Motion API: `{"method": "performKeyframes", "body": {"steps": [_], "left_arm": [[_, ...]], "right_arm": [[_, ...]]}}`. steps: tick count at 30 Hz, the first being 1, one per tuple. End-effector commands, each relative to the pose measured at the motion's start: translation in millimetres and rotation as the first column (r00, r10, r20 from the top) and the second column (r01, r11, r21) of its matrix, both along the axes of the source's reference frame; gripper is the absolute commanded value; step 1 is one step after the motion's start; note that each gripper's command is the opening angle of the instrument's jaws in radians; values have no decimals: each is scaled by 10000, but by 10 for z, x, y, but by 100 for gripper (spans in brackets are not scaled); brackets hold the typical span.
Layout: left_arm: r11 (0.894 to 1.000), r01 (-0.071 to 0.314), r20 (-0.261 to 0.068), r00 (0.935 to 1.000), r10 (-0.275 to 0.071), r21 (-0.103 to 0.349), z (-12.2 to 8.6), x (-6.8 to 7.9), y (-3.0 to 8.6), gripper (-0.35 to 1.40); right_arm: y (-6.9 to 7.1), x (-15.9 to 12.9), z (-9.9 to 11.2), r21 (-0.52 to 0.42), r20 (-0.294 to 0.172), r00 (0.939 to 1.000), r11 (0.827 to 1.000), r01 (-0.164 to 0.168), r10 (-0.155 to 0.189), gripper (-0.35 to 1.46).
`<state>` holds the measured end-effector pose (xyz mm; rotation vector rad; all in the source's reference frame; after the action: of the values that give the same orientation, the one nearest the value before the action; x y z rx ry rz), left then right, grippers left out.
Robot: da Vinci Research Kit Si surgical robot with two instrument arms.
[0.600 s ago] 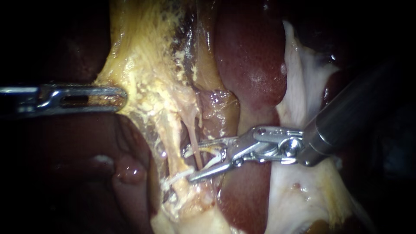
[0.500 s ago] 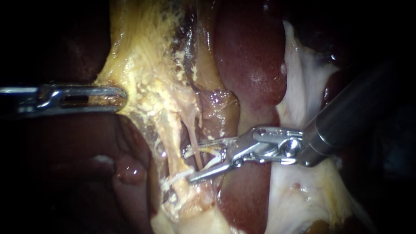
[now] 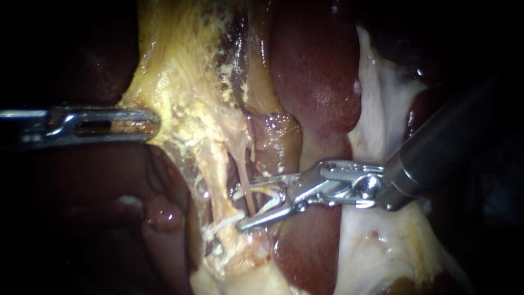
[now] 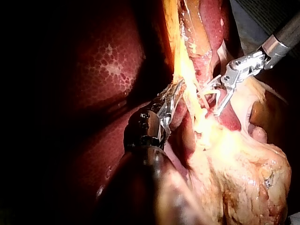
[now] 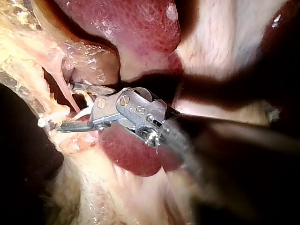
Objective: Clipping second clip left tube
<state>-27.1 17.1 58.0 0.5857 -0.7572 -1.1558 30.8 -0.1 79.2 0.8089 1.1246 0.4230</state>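
Left tube point(image 3: 219, 183) runs as a pale yellow strand from about 12 to 6 o'clock, just to the 9 o'clock side of the endoscope view's centre. A whitish clip point(image 3: 222, 223) lies across the left tube near its 6 o'clock end. My right instrument point(image 3: 238, 208) reaches in from 3 o'clock with its jaws released and spread wide. Their tips sit just beside the strand's 3 o'clock edge, and the lower tip is close to the clip. A thinner pink tube point(image 3: 246, 188) beside the strand passes down between those jaws. Something whitish and curved sits deeper between them, and I cannot tell what it is. The dark red liver point(image 3: 316, 71) lies beyond, toward 1 o'clock. Well apart at 9 o'clock, my left instrument point(image 3: 153, 123) comes in level. Its jaws are clenched on the edge of the yellow fatty tissue point(image 3: 180, 93), which fans up toward 12 o'clock from the tubes.
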Motion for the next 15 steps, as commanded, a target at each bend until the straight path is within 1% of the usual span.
{"method": "performKeyframes", "body": {"steps": [1, 4, 6, 10, 13, 15], "left_arm": [[10000, -10, 12, 10000, 10, 6, 0, 0, 0, -35], [10000, -12, 14, 10000, 12, 8, -1, 1, 0, -35], [10000, -12, 14, 10000, 12, 8, -1, 1, 0, -35], [10000, -14, 16, 10000, 14, 13, -1, 1, 1, -35], [10000, -37, 39, 10000, 37, 37, -2, 2, 2, -35], [10000, -25, 26, 10000, 25, 31, -3, 3, 3, -35]], "right_arm": [[1, -2, -7, 17, 77, 9999, 10000, 77, -77, 59], [6, -9, -33, 84, 330, 9989, 9994, 343, -346, 59], [11, -13, -51, 127, 426, 9984, 9992, 374, -379, 59], [17, -17, -79, 159, 414, 9986, 9993, 331, -337, 59], [18, -16, -92, 422, 474, 9985, 9988, 264, -284, 59], [18, -13, -94, 642, 552, 9982, 9978, 188, -224, 58]]}}
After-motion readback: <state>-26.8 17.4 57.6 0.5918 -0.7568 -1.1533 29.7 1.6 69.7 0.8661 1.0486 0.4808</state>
